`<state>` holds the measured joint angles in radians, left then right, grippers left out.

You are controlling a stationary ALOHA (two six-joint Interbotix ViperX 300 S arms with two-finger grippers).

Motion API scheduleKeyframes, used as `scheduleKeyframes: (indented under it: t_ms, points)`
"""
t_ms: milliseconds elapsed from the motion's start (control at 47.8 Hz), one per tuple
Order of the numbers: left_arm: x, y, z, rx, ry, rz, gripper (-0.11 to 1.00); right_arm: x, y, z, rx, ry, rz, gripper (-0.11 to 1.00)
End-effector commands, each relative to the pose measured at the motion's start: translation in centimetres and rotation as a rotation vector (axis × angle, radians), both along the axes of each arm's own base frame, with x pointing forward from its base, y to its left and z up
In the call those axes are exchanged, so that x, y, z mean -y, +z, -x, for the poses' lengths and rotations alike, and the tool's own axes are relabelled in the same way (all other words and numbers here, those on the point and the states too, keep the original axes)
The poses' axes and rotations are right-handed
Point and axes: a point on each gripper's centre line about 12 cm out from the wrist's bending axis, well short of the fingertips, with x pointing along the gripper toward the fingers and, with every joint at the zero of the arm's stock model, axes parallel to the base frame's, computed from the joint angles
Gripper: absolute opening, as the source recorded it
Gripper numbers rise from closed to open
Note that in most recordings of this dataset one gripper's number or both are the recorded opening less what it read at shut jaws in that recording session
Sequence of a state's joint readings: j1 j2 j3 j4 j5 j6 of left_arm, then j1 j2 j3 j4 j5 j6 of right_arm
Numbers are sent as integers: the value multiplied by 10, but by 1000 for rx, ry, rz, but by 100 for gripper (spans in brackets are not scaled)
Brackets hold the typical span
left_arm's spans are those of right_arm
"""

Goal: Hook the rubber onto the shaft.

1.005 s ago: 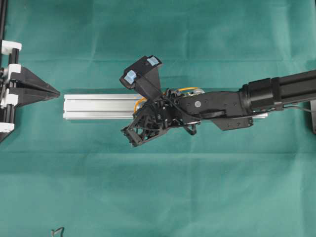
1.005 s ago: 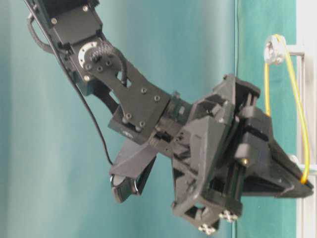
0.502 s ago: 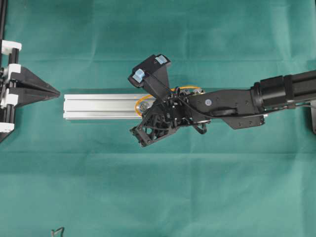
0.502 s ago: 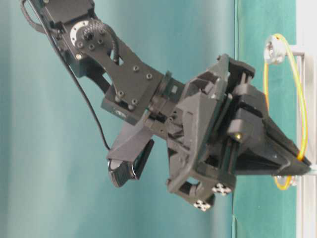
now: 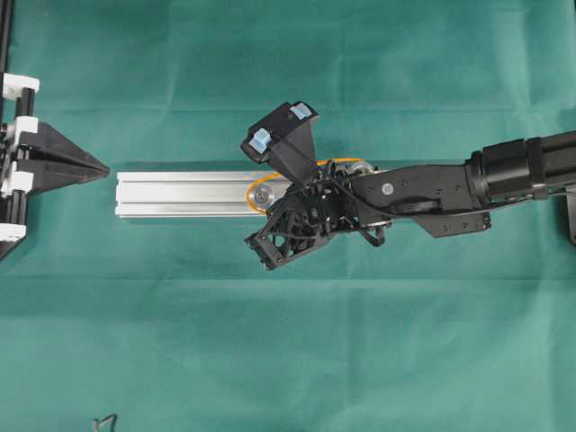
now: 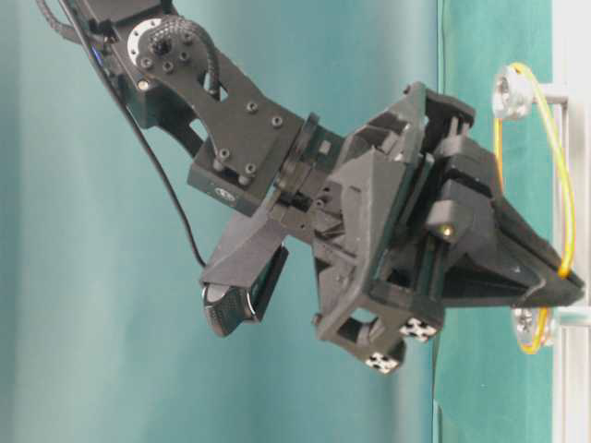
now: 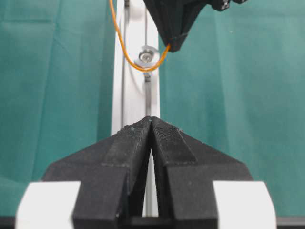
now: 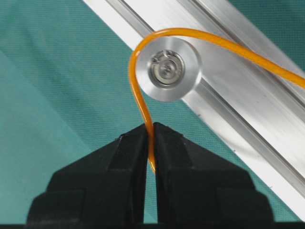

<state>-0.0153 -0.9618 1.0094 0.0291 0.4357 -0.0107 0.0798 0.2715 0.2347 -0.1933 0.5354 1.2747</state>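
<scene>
**Band wrapped round the near shaft, right gripper holding it taut**

Right gripper (image 8: 150,136) has its jaws clamped tight on the rubber (image 8: 141,100), pinching a single strand. Landmark: the aluminium rail (image 5: 180,193). The band runs along the rail's top face; its free end curves round the pulley-like shaft (image 8: 167,70) on the rail and drops into the jaws just off the rail's edge. My read: the grip sits off to the side so the loop stretches past the flange and can seat when let go.

Left gripper (image 7: 151,129) is pressed shut, holding nothing, parked off the rail's end and pointing along it. Looks like it's just out of the way.

View differences:
- Right wrist view shows the strand hugging the shaft's rim; whether it sits fully in a groove, can't tell.
- Table-level view shows a second shaft (image 6: 510,92) further along the rail with the band looped over it too, partly hidden under the arm from overhead.
- Overhead shows the orange band curving round the near shaft and running on towards the second.
</scene>
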Motion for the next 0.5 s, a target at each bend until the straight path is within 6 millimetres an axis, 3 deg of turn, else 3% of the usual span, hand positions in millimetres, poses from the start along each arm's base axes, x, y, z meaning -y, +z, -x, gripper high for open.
scheduleKeyframes:
  t_ms: [0,481]
  points:
    - [0,12,-4,32,-2,-3,0,-1,25,1,45,3,0,7]
    - [0,12,-4,29,-2,-3,0,-1,21,3,28,5,4,7]
